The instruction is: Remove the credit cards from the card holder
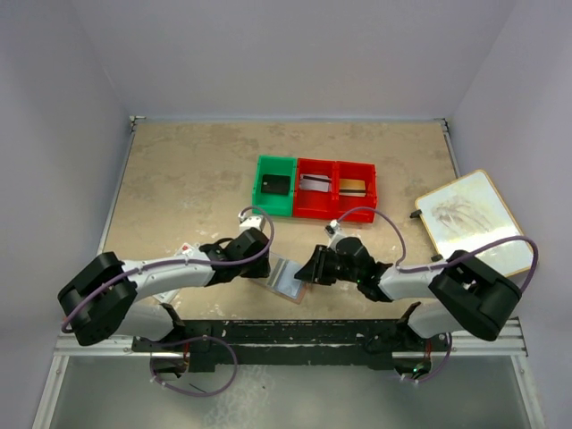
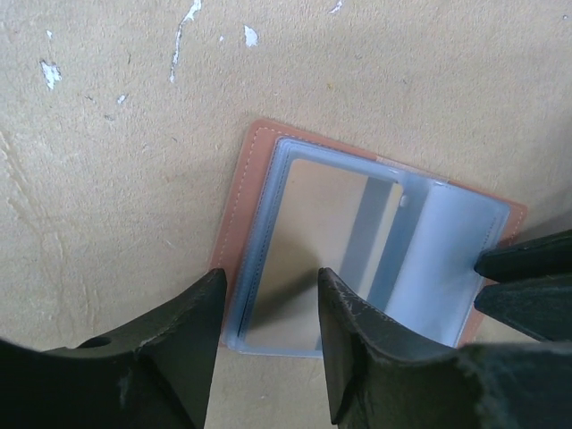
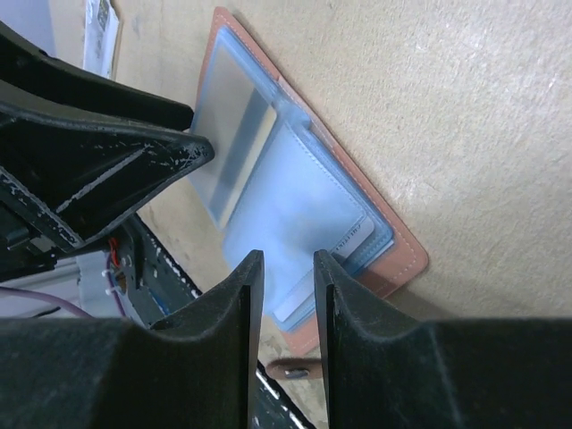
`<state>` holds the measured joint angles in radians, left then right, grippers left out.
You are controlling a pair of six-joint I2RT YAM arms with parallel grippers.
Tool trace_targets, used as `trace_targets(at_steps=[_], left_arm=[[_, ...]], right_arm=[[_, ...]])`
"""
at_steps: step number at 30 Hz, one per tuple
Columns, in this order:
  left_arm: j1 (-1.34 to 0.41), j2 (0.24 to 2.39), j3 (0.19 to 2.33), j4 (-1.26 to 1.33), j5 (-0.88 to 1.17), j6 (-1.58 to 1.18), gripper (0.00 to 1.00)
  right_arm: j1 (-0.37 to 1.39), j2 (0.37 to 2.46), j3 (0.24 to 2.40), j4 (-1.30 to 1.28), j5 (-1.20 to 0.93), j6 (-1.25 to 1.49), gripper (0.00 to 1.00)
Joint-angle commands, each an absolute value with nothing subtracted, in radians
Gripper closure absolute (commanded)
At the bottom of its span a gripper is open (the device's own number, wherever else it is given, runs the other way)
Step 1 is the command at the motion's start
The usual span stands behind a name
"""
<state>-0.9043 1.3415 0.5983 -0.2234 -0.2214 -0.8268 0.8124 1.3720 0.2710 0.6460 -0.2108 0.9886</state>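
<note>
The card holder [image 1: 288, 277] lies open and flat on the table between my two grippers, reddish-brown rim [image 2: 243, 197] outside, light blue-grey sleeves [image 2: 447, 259] inside. A white card edge [image 3: 350, 239] pokes out of a sleeve near the brown rim [image 3: 398, 234]. My left gripper [image 2: 271, 281] is open and straddles the holder's near left edge, one finger off the rim and one over the clear sleeve. My right gripper [image 3: 288, 261] is open by a narrow gap, tips on the blue sleeve's other end. Its fingertips [image 2: 527, 264] show in the left wrist view.
A green bin [image 1: 262, 198] and two red bins [image 1: 299, 210] [image 1: 369, 195] stand in a row at the back, each holding a card. A framed white board [image 1: 469, 219] lies at the right. A white packet [image 3: 98, 27] lies left of the holder.
</note>
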Motion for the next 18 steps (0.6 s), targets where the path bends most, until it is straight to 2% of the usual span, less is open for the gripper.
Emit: trace_targets(at_steps=[1,10,18], left_arm=[[-0.905,1.305,0.572,-0.207,-0.197,-0.844,0.58],[-0.906,1.28,0.53,-0.196,-0.177,-0.898,0.69],[-0.913,1.256,0.47,-0.124,-0.138,-0.981,0.74]], right_arm=[[0.814,1.412,0.293,0.693,-0.208,1.028,0.68],[0.815,1.338,0.252,0.665,-0.08,1.157,0.68],[0.83,1.397,0.273,0.64,-0.078,1.174,0.68]])
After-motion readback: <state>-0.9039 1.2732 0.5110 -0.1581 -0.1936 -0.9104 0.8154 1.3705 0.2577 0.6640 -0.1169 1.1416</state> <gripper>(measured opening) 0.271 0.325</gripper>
